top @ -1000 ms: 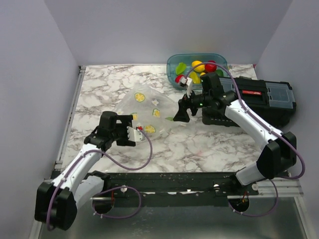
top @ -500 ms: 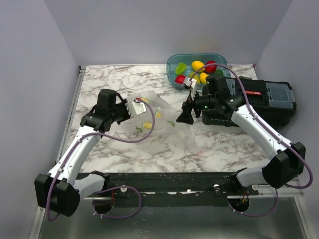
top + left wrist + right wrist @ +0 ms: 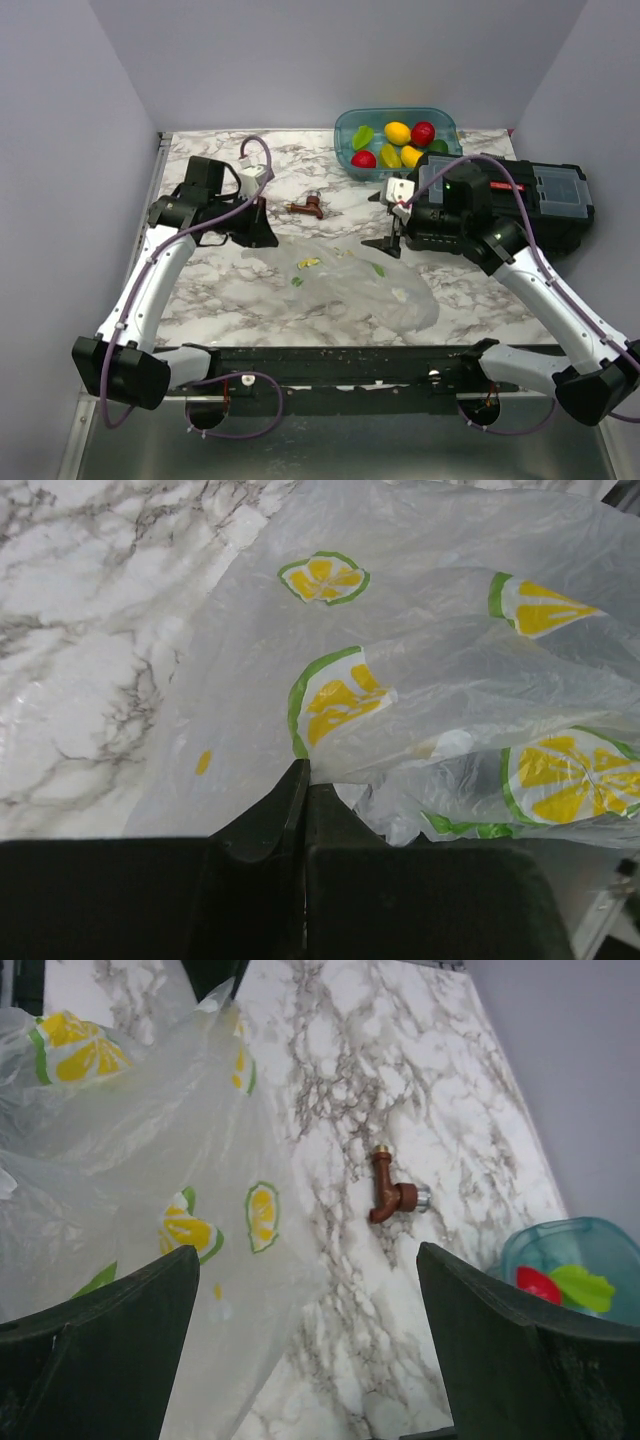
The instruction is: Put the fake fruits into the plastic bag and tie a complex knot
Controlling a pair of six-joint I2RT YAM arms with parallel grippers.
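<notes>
**A:** From above, where is the plastic bag (image 3: 350, 285)?

**B:** Hanging from the left claw above the marble table (image 3: 210, 300), toward the front edge, between the two arms. Its left corner reaches the tips of the left claw (image 3: 262, 236). The right claw (image 3: 388, 240) hangs over its far edge.

**A:** And the fake fruits (image 3: 398, 145)?

**B:** All in the teal tub (image 3: 345, 128) at the back, well apart from the bag. A brown tap fitting (image 3: 308, 207) lies on the marble beyond the bag, between the two claws. A black toolbox (image 3: 540, 195) sits behind the right arm.

**A:** What does the left wrist camera add?

**B:** The left claw's fingers are pressed together, with their tips touching the film just beside a lemon-slice print. A fold is nipped in the seam. This view holds mostly bag and marble.

**A:** And the right wrist camera?

**B:** The right claw is spread wide and grips nothing. The crumpled bag hangs below it and to its left. The tap fitting is ahead, and past it is a corner of the tub with a red fruit and a green one. Only the left wrist view shows the left claw's closed seam, which the overhead camera leaves too small to read.
</notes>
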